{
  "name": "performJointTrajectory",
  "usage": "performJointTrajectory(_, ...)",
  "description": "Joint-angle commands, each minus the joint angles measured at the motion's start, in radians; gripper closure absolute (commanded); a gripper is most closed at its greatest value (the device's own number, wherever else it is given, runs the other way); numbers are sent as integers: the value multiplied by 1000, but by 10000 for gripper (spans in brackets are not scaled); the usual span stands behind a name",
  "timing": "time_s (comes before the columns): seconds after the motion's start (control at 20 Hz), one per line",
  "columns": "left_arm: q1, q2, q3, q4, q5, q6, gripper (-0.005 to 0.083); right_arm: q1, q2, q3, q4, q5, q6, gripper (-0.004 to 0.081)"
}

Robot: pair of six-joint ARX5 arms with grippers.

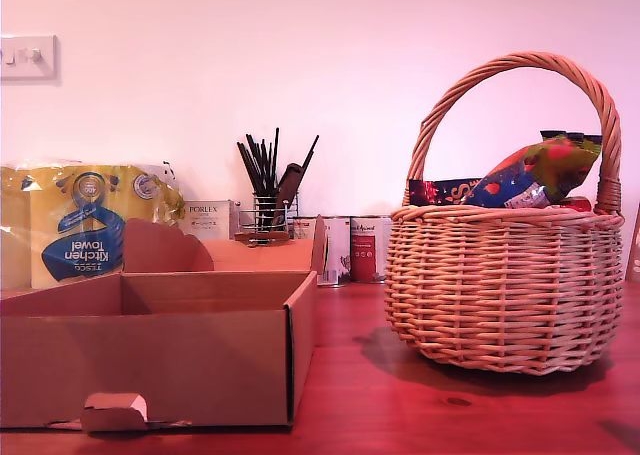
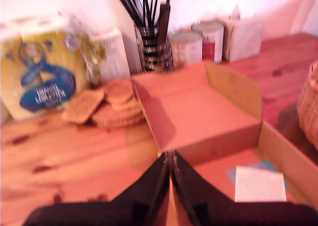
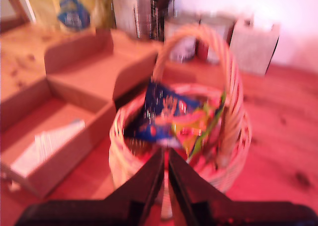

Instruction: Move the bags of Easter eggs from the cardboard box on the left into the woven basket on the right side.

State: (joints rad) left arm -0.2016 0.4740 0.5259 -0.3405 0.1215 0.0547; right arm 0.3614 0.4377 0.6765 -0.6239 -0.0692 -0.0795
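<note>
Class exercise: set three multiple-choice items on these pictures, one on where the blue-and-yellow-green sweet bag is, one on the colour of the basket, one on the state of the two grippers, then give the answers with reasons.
1. The blue-and-yellow-green bag lies:
A in the cardboard box
B in the woven basket
C on the table

2. The woven basket is:
A black
B white
C tan

3. My first gripper and my second gripper are:
A both shut, holding nothing
B both wide open
C each holding a bag

Answers: B, it pokes above the basket rim; C, tan wicker throughout; A, each wrist view shows the jaws together with nothing between them.

The yellow-and-blue pack [image 1: 85,220] reads "Tesco Kitchen Towel" upside down — the small white carton [image 1: 207,218], "PORLEX".
</note>
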Motion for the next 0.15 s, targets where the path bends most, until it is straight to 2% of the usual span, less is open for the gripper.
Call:
performJointTrajectory(0.0, -1, 6, -17, -12, 1, -3, 797, 0, 9, -2, -17, 0, 0, 783)
performJointTrajectory(0.1, -1, 6, -17, -27, 1, -2, 797, 0, 10, -2, -32, 0, 0, 783)
